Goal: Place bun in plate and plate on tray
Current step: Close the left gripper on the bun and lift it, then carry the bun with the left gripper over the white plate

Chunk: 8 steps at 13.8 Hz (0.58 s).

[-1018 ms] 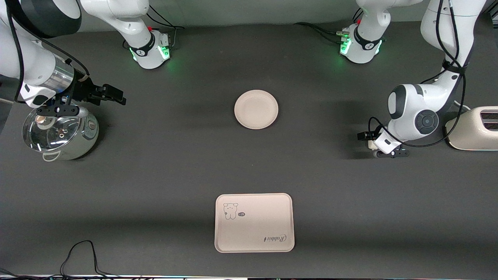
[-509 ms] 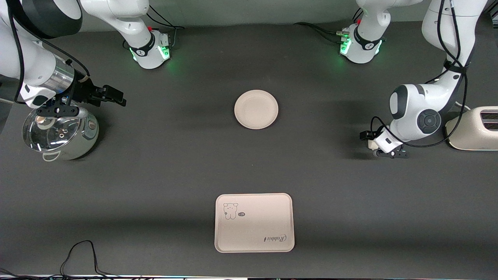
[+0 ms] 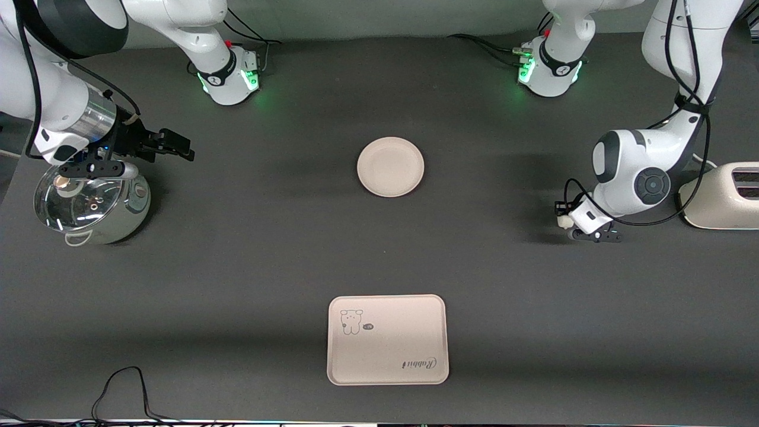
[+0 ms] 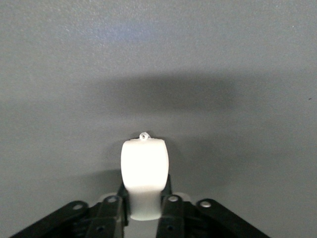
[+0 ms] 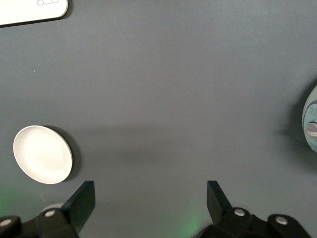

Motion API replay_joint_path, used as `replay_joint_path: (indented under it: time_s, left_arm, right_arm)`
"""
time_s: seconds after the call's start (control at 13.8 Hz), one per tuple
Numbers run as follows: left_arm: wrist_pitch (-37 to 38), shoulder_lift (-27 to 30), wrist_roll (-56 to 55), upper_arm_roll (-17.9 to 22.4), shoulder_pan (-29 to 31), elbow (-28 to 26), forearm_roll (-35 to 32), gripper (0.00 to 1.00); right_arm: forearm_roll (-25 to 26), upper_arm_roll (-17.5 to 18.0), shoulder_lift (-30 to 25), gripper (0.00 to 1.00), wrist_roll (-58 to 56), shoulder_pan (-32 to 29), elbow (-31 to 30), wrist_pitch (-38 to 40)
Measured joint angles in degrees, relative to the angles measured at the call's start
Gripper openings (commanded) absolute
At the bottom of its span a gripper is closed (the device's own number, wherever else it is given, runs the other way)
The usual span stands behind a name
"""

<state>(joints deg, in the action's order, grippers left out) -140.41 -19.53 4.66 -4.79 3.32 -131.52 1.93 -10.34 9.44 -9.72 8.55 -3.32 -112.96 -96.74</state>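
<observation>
My left gripper (image 4: 143, 210) pinches the bun (image 4: 144, 171) for the plate (image 3: 391, 166) at ten o'clock; right gripper (image 5: 151, 206) waits spread

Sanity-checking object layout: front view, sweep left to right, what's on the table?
Pot with right gripper open above its edge → plate and tray mid-table → bun in left gripper → toaster.

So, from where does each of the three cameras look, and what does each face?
Front view: high across the table, facing both arms; shows plate, tray, pot, toaster.
Left wrist view: on the left arm, looking down at the bun between its left gripper fingers.
Right wrist view: on the right arm, over the table; right gripper open.
Shared: front and right wrist views both show the plate.
</observation>
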Motion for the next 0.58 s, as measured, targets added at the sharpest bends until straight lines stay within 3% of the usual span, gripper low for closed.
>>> replay_joint_path:
  time_s: [0.29,0.58]
  left_arm:
    - [4.5,2.9,0.0,0.6,0.0,1.3,0.0,0.06]
    - [21.3,11.7,-0.2,0.7,0.0,7.8,0.0,0.07]
  right_arm:
    - [0.0,0.0,0.0,1.00,0.0,0.0,-0.3,0.1]
    - [0.0,0.1,0.1,1.00,0.0,0.1,-0.3,0.1]
